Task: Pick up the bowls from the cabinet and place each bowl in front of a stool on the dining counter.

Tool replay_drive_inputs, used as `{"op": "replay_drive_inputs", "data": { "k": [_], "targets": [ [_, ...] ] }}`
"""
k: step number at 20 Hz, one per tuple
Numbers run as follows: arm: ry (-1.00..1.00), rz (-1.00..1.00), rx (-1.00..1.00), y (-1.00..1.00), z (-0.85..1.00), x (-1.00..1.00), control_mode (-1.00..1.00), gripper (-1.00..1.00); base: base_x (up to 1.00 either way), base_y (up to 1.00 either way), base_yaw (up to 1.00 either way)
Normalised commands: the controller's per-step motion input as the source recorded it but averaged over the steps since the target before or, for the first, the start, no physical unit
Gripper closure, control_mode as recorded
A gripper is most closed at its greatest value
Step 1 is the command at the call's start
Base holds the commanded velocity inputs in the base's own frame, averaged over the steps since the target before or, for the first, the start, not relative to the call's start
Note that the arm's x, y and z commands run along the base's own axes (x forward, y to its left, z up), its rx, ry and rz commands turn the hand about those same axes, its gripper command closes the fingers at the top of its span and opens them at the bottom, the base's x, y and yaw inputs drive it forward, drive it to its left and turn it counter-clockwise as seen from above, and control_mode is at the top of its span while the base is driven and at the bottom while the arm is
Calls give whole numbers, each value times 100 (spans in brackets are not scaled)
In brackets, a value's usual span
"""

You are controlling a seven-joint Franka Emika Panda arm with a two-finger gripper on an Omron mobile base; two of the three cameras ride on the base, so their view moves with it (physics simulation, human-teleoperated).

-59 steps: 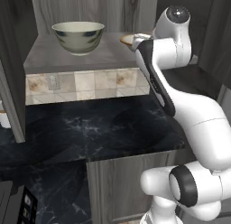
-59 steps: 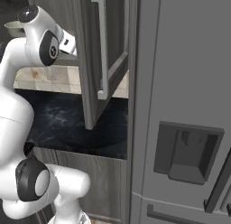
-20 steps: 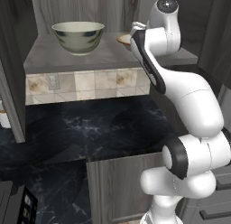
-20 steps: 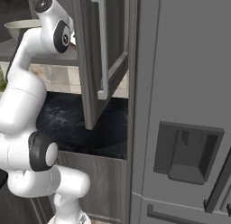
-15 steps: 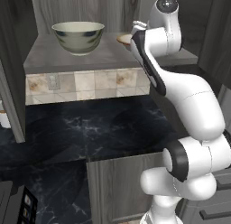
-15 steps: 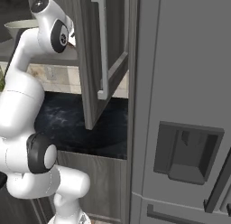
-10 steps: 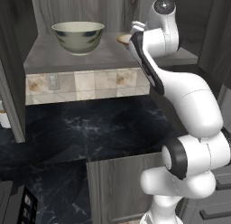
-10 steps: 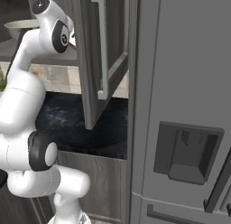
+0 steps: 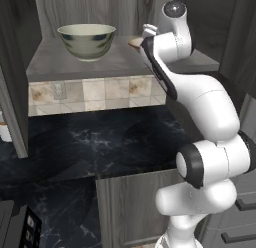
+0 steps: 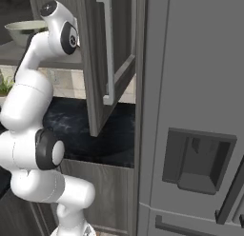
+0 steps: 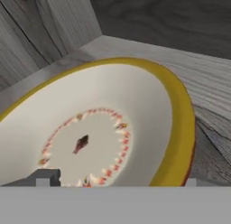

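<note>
Cream-glazed, gold-rimmed shallow bowl (image 11: 103, 133) on the grey shelf board (image 9: 60, 64) of the cabinet (image 10: 93, 63), close beneath the gripper (image 11: 115, 180). Finger tips (image 11: 43, 177) stand wide apart, one over the bowl's interior, one just outside its rim. The deep bowl (image 9: 86, 41) sits apart on the same shelf.

We log: shallow bowl (image 11: 94, 137) directly under claw (image 11: 115, 180), on cabinet shelf (image 9: 120, 62) | deep bowl (image 9: 86, 40) left of claw, same shelf.

The grey shelf board (image 9: 120, 62) carries a deep bowl (image 9: 86, 41) and a shallow bowl (image 11: 99, 133).
</note>
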Motion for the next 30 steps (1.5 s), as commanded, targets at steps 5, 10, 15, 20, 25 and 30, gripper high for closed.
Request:
{"op": "replay_drive_inputs", "data": {
  "k": [5,10,15,20,25,30],
  "targets": [
    [0,0,0,0,0,-5,-100,100,0,0,0],
    [-7,0,0,-10,0,-96,-100,100,0,0,0],
    [-33,0,0,-12,0,-100,-100,100,0,0,0],
    [-39,3,1,-14,0,-100,-100,100,0,0,0],
    [-24,8,4,-13,3,-100,-100,100,0,0,0],
    [-10,9,2,-2,7,-80,100,100,-20,0,2]
  ]
}}
